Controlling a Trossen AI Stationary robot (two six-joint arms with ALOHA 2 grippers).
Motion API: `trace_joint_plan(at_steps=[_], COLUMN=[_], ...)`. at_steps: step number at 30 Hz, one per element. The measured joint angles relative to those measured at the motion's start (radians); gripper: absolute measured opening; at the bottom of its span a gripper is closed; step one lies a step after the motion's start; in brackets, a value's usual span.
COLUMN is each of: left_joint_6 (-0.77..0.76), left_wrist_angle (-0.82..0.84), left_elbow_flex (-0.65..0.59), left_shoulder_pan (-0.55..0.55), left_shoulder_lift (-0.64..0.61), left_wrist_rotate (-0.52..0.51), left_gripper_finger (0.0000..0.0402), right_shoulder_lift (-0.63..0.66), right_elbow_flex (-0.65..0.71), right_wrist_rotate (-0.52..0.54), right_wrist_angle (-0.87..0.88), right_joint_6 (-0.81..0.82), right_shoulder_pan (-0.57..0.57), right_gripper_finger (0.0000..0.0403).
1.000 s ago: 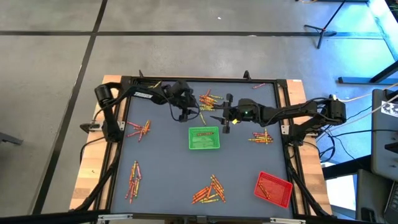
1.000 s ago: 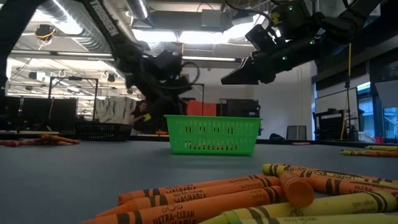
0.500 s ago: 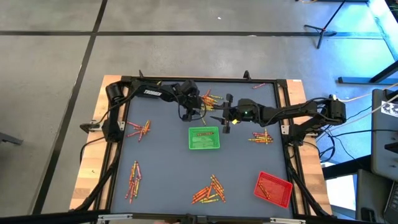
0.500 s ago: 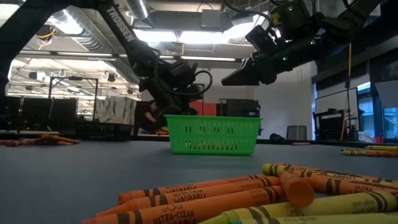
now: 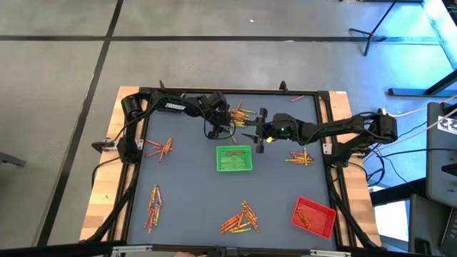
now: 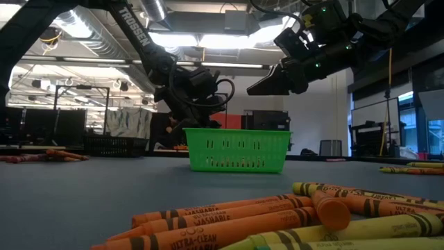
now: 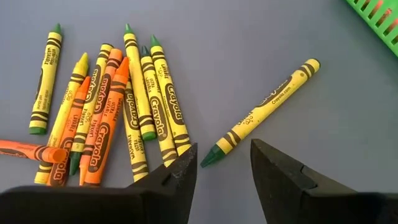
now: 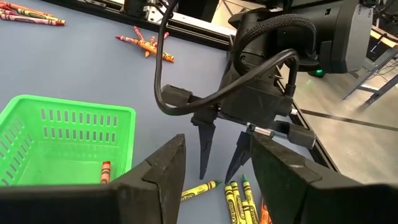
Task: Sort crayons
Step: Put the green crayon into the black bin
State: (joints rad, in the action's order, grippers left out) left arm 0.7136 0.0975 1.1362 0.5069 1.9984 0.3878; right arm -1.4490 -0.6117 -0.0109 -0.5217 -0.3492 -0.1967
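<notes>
Grey tabletop [image 5: 186,193], upper centre: left gripper [image 7: 224,163] unclenched, poised low over lone yellow crayon [image 7: 261,112] beside pile. Right gripper [image 8: 214,163] parted, empty, raised near green basket [image 8: 37,112] holding orange crayon [image 8: 105,172]. Red tray [image 5: 313,215] lower right.

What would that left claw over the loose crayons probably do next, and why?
Probably lower straight down and close. The left gripper hangs open above the blue table, and the green tip of a lone yellow-wrapped crayon lies between its fingers, apart from the crayon pile. The right gripper waits above the green basket.

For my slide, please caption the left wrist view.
Open left gripper poised over a lone yellow crayon beside a crayon pile.
</notes>
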Motion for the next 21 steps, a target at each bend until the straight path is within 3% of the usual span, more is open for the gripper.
trace_joint_plan(at_steps=[10, 16, 21], left_joint_6=[-0.024, -0.078, -0.140], left_wrist_angle=[0.082, 0.126, 0.245], left_elbow_flex=[0.000, 0.001, -0.001], left_shoulder_pan=[-0.001, -0.013, -0.012], left_shoulder_lift=[0.000, -0.036, -0.145], left_wrist_rotate=[-0.003, -0.145, -0.227], left_gripper_finger=[0.0133, 0.0133, 0.0133], right_shoulder_lift=[0.000, -0.001, -0.032], right_elbow_flex=[0.000, 0.000, -0.009], right_wrist_rotate=[0.000, 0.047, 0.116], right_wrist_angle=[0.000, 0.018, 0.042], right_joint_6=[0.001, 0.034, 0.102], right_shoulder_pan=[0.000, 0.000, 0.000], right_gripper_finger=[0.0177, 0.0177, 0.0177])
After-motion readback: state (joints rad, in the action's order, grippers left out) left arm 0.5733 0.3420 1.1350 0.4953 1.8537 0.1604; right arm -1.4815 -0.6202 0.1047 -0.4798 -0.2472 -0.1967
